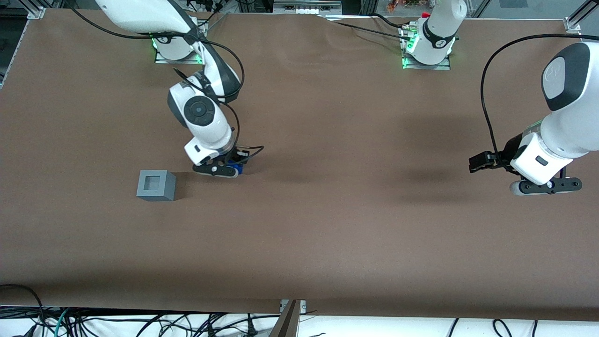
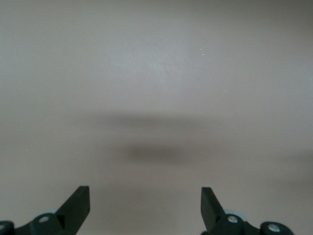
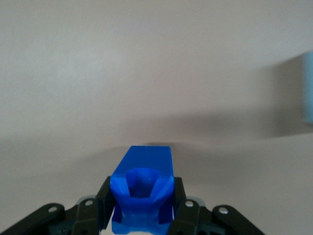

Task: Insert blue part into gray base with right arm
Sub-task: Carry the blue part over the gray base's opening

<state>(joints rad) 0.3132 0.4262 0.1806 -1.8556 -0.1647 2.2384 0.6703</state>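
The blue part (image 3: 143, 188) is a bright-blue block with a hollowed, notched top, and my gripper (image 3: 142, 203) is shut on it, a black finger pressing each side. In the front view only a sliver of the blue part (image 1: 235, 167) shows under the gripper (image 1: 223, 169), low over the brown table. The gray base (image 1: 156, 185), a light-gray cube with a square recess in its top, stands on the table apart from the gripper, toward the working arm's end and slightly nearer the front camera. An edge of the gray base (image 3: 307, 88) shows in the right wrist view.
The brown table surface (image 1: 327, 224) spreads wide around the base and gripper. The arm mounts (image 1: 178, 47) stand at the table's back edge. Cables (image 1: 140, 323) hang below the front edge.
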